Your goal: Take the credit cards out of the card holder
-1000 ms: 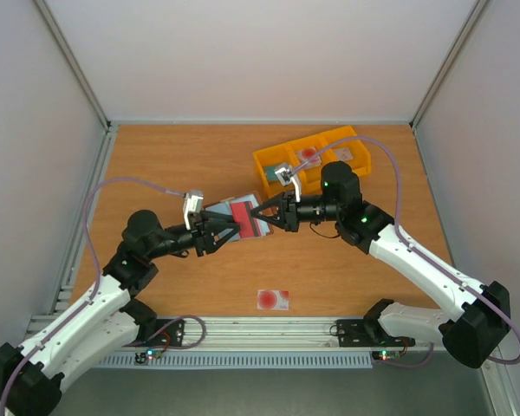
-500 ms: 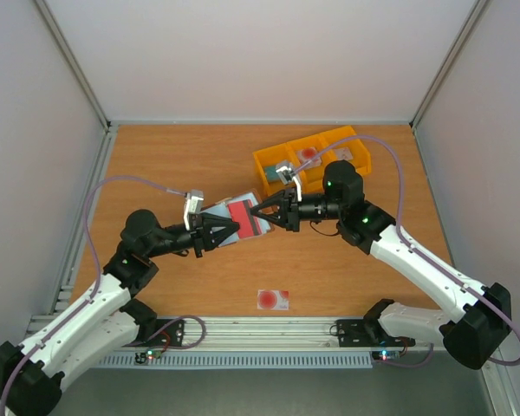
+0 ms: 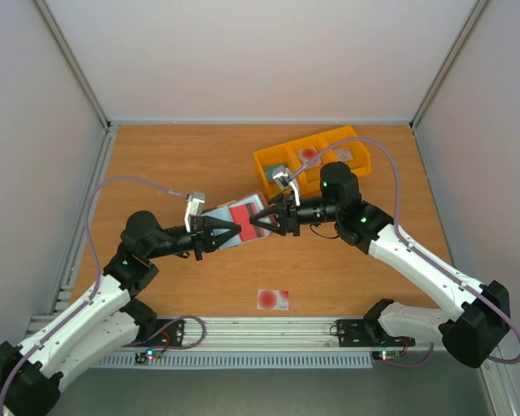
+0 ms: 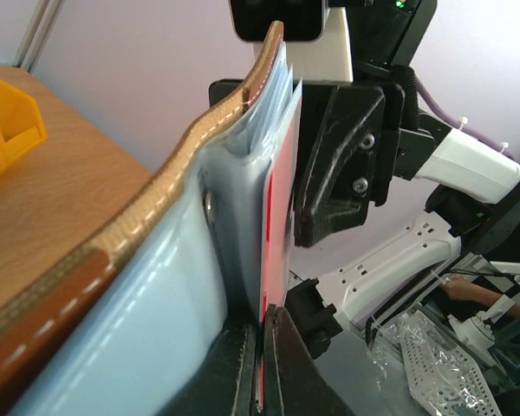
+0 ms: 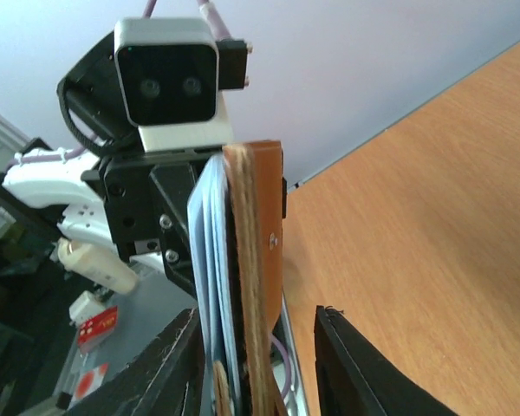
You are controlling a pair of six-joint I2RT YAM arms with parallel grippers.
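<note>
Above the middle of the table (image 3: pixel 173 165) the card holder (image 3: pixel 218 213) hung in the air between the two arms, the left gripper (image 3: pixel 234 230) pinched tight on the edge of the red credit card (image 3: pixel 243 214) in its pocket, the right gripper (image 3: pixel 256 222) with jaws apart around the holder's other end.

TEXT: none you can read | loose credit card (image 3: pixel 272 300): you get a red round spot, no lettering | red credit card (image 4: pixel 277 243) in card holder (image 4: pixel 139 347): no print legible | yellow bin (image 3: pixel 269 169): nothing readable
</note>
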